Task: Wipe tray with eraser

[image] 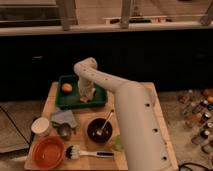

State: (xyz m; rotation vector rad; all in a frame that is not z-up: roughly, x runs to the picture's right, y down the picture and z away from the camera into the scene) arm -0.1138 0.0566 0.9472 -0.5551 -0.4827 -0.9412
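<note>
The dark green tray (62,104) lies at the back of the wooden table. My gripper (86,98) reaches down into the middle of it from the white arm (132,115), which comes in from the lower right. At its tip a tan block, the eraser (85,100), rests against the tray floor, and the gripper is shut on it. An orange fruit (66,87) sits in the tray's left part, a short way left of the gripper.
In front of the tray lie a grey-blue cloth (64,117), a white cup (40,126), a small metal cup (64,131), a dark bowl with a spoon (99,130), an orange bowl (48,152) and a white-handled brush (89,152). Bottles (200,107) stand on the right.
</note>
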